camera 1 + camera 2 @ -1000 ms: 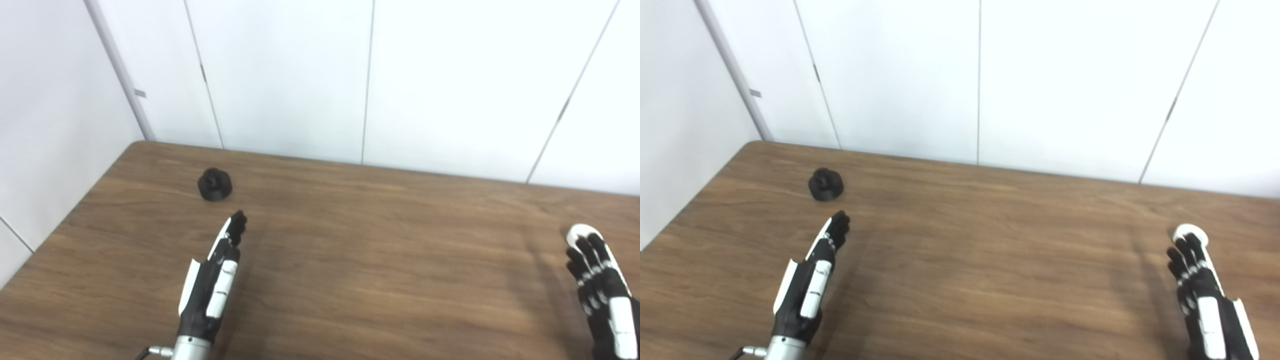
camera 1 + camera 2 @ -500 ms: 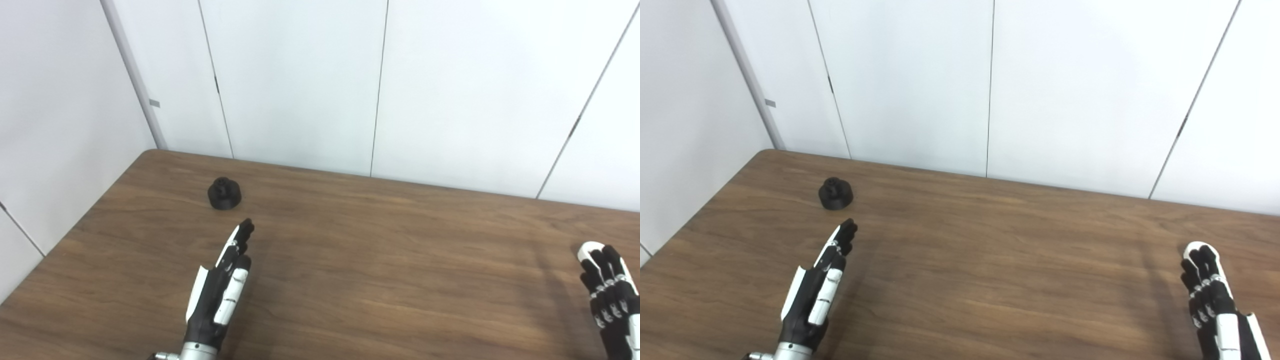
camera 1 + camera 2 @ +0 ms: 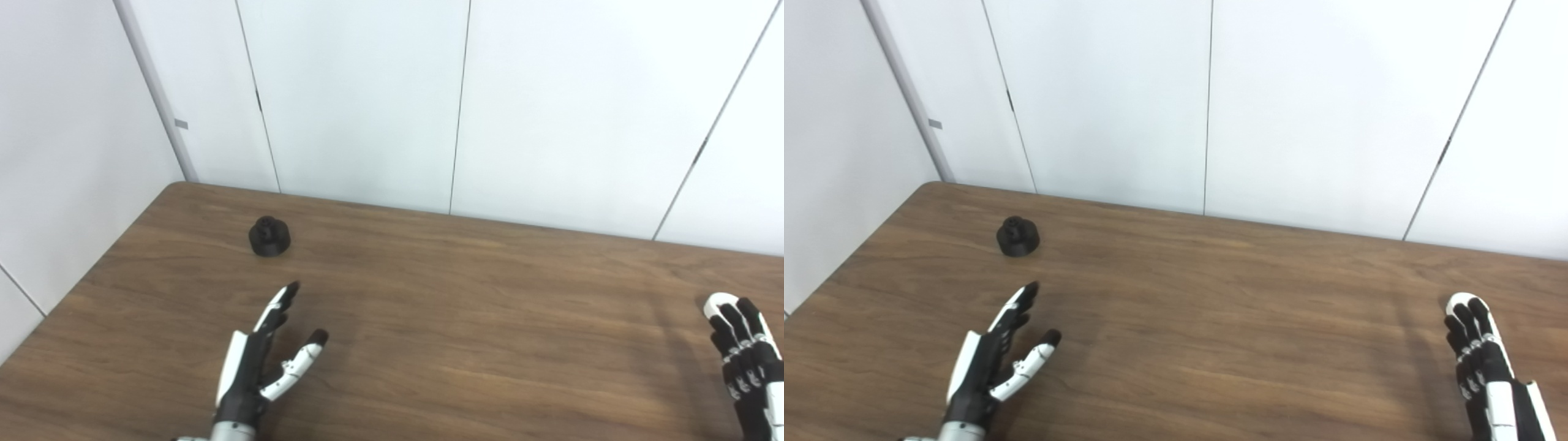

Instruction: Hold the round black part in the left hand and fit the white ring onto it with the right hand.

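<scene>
The round black part (image 3: 269, 236) stands on the brown table (image 3: 465, 318) at the far left. My left hand (image 3: 260, 361) is open and empty, a hand's length nearer than the part, with its thumb spread to the right. The white ring (image 3: 714, 303) lies on the table at the right, partly hidden under the fingertips (image 3: 732, 315) of my right hand (image 3: 750, 364). The right hand is flat with its fingers straight and holds nothing. In the right eye view the part (image 3: 1017, 236), the left hand (image 3: 995, 361) and the right hand (image 3: 1485, 361) also show.
White wall panels (image 3: 367, 98) rise directly behind the table's far edge and along its left side. The table's left edge (image 3: 92, 275) runs diagonally close to the black part.
The camera has shifted between the frames. My left hand's thumb has swung out away from the fingers. My right hand still lies over the white ring.
</scene>
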You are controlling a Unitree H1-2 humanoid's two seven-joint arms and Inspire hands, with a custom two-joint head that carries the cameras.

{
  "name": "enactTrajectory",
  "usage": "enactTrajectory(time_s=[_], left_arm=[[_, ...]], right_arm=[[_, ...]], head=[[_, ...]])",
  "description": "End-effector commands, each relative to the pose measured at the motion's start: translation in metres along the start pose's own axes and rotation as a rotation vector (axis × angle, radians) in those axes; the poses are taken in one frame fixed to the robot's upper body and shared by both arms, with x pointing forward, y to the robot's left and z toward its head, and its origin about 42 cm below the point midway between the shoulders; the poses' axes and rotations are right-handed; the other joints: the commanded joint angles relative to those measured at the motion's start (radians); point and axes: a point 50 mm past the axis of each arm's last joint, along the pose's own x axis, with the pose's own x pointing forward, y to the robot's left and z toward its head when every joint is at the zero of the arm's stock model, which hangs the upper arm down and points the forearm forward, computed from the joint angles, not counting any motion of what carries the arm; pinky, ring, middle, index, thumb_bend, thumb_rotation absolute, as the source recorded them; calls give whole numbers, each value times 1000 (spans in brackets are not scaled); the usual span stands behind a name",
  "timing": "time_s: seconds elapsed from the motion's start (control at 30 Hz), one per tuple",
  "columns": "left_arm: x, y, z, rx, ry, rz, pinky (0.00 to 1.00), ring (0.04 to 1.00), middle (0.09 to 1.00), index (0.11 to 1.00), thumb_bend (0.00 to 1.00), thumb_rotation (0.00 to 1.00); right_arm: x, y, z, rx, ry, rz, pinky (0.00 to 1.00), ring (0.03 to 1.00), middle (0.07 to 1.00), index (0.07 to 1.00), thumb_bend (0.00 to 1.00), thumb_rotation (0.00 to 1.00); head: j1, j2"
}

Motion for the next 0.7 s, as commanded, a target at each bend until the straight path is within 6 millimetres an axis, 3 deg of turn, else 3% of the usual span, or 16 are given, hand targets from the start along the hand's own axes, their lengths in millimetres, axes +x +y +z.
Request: enactTrajectory(time_s=[0.0, 0.37, 0.47, 0.67], left_arm=[[19, 19, 23, 83, -62, 50, 954, 964, 950, 932, 751, 350], [67, 62, 37, 409, -31, 132, 937, 968, 936, 900, 833, 307], [80, 71, 37, 485, -32, 142, 995, 976, 934, 890, 856, 336], [104, 81, 37, 611, 7, 157, 1000, 988, 950, 877, 873, 398]], right_arm=[[-47, 12, -47, 72, 188, -54, 989, 955, 965, 968, 507, 917], [-47, 15, -47, 76, 189, -49, 995, 963, 970, 976, 489, 928], [-47, 17, -47, 74, 189, -49, 983, 959, 969, 975, 495, 921], [-46, 19, -47, 69, 193, -42, 983, 957, 970, 977, 494, 934]], head=[[3, 3], [0, 8], [0, 10], [-3, 11]])
